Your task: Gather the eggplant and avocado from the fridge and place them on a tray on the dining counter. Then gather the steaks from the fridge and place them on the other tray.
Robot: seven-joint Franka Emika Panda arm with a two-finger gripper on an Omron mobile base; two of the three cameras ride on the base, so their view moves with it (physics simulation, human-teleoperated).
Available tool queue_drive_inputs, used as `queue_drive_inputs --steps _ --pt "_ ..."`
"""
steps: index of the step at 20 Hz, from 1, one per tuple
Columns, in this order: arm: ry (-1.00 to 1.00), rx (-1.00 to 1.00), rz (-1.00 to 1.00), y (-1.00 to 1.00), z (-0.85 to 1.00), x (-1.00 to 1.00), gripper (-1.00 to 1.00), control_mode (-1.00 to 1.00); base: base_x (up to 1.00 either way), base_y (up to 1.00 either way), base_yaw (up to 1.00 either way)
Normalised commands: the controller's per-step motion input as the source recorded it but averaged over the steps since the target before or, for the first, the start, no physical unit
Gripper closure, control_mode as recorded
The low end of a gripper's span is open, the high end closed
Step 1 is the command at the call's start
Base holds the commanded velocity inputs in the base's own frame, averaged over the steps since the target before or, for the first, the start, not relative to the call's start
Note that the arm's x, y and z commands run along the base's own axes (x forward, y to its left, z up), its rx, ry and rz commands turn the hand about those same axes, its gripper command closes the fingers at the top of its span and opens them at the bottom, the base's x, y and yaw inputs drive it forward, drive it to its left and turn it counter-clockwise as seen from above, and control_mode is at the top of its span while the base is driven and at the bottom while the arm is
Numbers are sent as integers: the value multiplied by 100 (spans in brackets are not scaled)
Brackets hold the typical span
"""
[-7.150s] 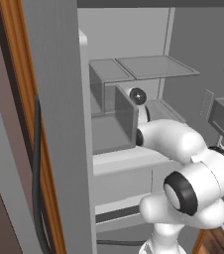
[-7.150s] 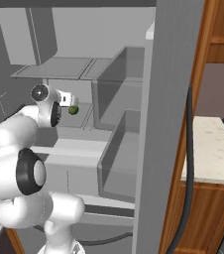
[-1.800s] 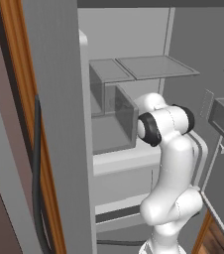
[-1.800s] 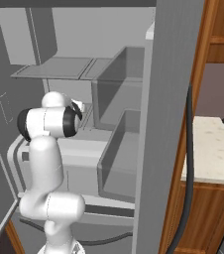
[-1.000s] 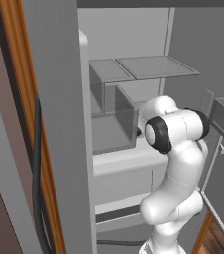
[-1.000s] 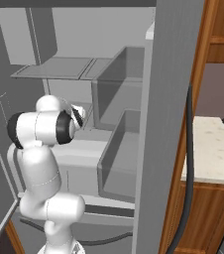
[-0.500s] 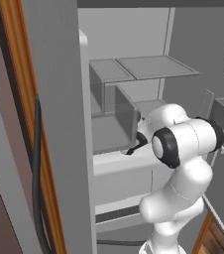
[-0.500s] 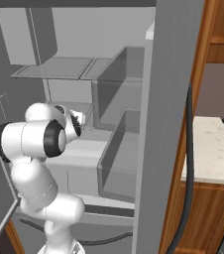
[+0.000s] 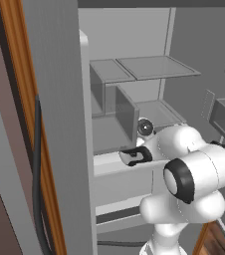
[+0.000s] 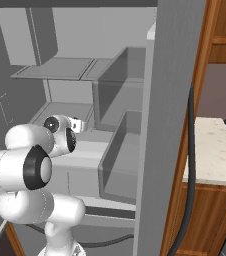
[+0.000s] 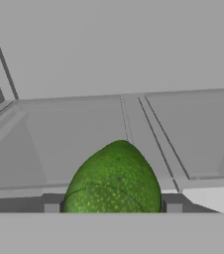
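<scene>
The green, bumpy avocado [image 11: 113, 181] sits between my two dark fingertips in the hand view, and my gripper [image 11: 111, 208] is shut on it. In the left base view the gripper [image 9: 132, 156] hangs at the front edge of the open fridge [image 9: 154, 67], just above its lower shelf lip. From the right base view the hand [image 10: 77, 125] points into the grey fridge interior [image 10: 55, 67]. The eggplant, the steaks and both trays are out of view.
Clear bins [image 10: 117, 150] hang on the inside of the open fridge door to the hand's side. The grey fridge door [image 10: 162, 125] rises close by, with a wooden cabinet edge behind it. A pale stone countertop [image 10: 212, 150] on a wooden base lies at the far right.
The arm has folded back and down, drawing the hand from deep over the shelf out to the fridge's front edge, with the avocado still in the fingers.
</scene>
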Motion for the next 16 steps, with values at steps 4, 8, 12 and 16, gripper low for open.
queue_drive_inputs --steps 4,8,12,16 --pt "0 0 0 -23 97 -17 100 -100 0 0 0" --pt "4 0 0 -18 78 -21 100 -100 0 0 0" --pt "6 0 0 -27 32 -55 100 -100 0 0 0" --pt "8 0 0 -18 31 -79 100 -100 0 0 0"
